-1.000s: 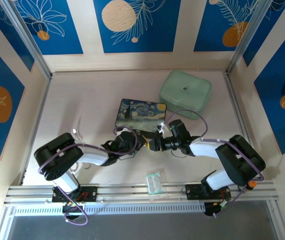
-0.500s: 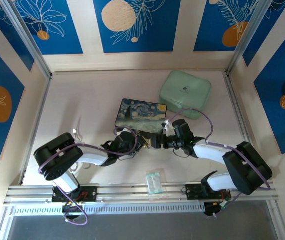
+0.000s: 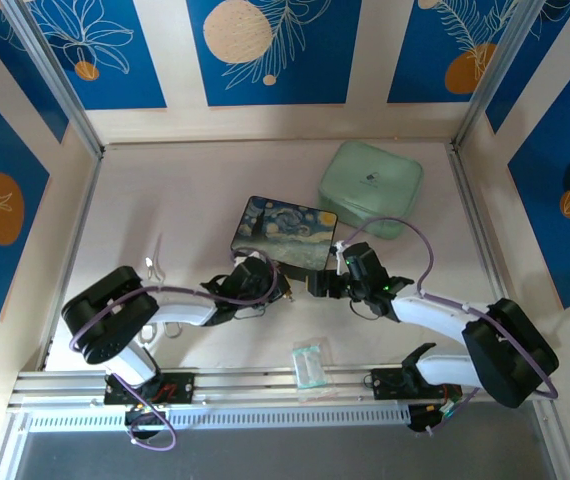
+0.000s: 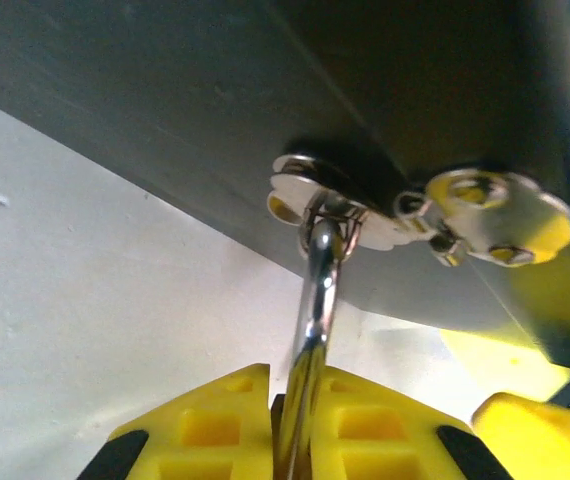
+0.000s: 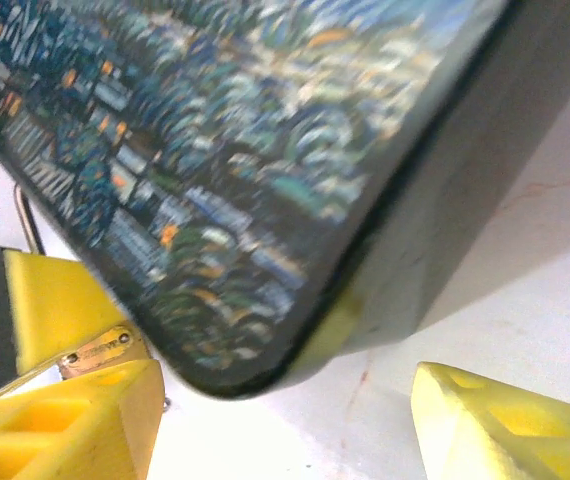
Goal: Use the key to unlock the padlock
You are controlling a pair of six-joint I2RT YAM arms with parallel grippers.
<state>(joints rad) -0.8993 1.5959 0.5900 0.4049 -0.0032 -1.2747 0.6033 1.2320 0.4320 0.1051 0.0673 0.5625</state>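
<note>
Right gripper (image 5: 285,400) has just spread open, empty, beside the box (image 5: 215,180); left gripper (image 4: 287,390) pinches the padlock (image 4: 317,290) body, so unlocking waits

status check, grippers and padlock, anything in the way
Left fingers shut on padlock body. Shackle through hasp of box. Right fingers open, box corner just ahead.

Bright, even light, soft shadows; wrist views blur close up (probably out of focus), glare on the padlock (image 4: 317,290).
</note>
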